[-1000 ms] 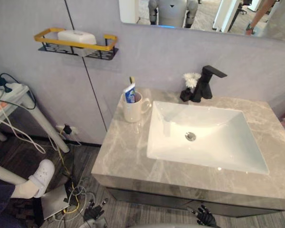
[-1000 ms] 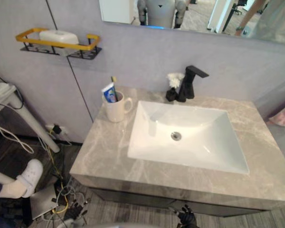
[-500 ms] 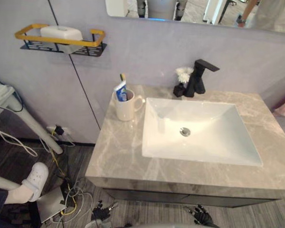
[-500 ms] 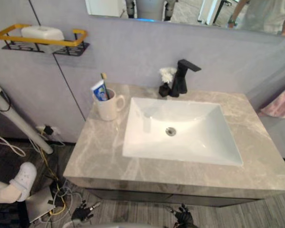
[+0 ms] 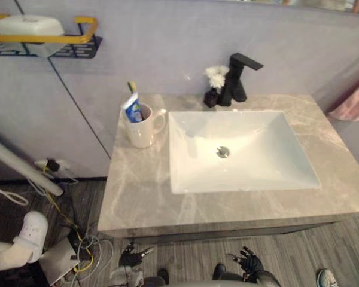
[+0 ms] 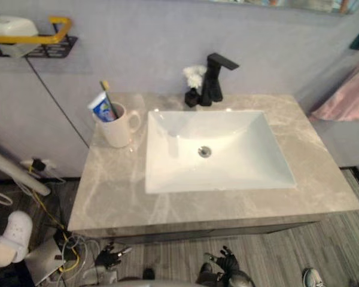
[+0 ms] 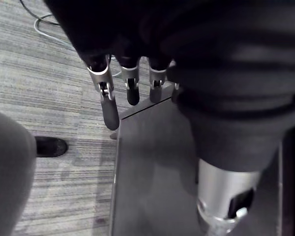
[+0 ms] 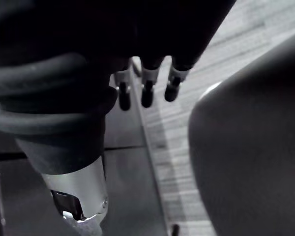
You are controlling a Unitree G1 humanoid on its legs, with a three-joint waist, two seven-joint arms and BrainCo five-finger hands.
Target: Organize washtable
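The left robot hand (image 5: 130, 258) and right robot hand (image 5: 248, 262) are seen low before the desk (image 5: 143, 191) — fingers relaxed apart, nothing grasped. The mug (image 5: 140, 127), with toothbrush (image 5: 131, 88) and toothpaste (image 5: 131, 112), is found upright just beside the sink (image 5: 251, 173). It could be tipped by a sideways brush — or the desk's front edge struck by a hand raised from below.

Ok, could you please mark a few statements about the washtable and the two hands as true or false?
1. The mug stands on the counter, to the left of the sink. True.
2. The toothbrush lies in the sink. False: it stands in the mug, beside the toothpaste tube.
3. The faucet is black. True.
4. The left hand grips the mug. False: it hangs below the counter's front edge, fingers relaxed, holding nothing.
5. The right hand rests on the counter. False: it hangs low as well, open.
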